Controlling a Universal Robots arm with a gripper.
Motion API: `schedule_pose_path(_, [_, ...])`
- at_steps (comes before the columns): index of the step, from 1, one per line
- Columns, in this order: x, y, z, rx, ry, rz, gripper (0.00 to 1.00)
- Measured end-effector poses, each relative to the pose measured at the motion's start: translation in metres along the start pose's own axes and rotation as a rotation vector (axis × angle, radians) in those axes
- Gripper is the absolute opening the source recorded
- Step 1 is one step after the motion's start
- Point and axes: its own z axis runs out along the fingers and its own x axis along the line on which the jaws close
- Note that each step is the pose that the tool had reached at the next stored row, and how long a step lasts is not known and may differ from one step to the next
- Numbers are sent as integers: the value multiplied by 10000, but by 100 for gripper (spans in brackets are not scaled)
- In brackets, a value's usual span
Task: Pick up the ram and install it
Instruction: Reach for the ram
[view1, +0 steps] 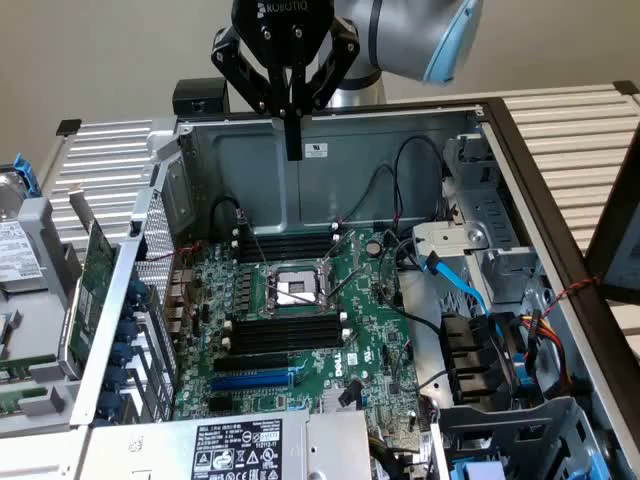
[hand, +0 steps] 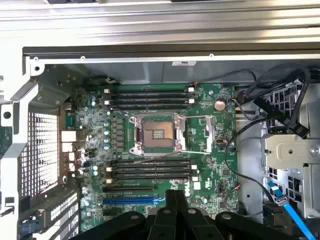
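Exterior view: the gripper (view1: 292, 148) hung above the open case (view1: 300, 190), fingers pressed together on nothing. The case lay on its side, we judged, so the motherboard (view1: 370, 350) faced the arm. We counted one CPU socket (view1: 292, 288) between two empty banks of black slots (view1: 285, 335). One green board (view1: 92, 285) leaned outside at the exterior view's left; whether it was the ram we could not tell.

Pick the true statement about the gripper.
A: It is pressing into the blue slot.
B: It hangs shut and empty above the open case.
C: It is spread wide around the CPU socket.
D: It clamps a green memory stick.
B: the gripper has its fingers together with nothing between them, up above the motherboard inside the case.
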Motion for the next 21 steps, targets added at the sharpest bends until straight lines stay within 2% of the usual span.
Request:
schedule_pose_path(14, [11, -1, 0, -2, -19, 2, 11])
schedule_pose_path(16, [59, -4, -2, -1, -19, -1, 11])
schedule_pose_path(21, [281, -20, -10, -2, -19, -1, 11])
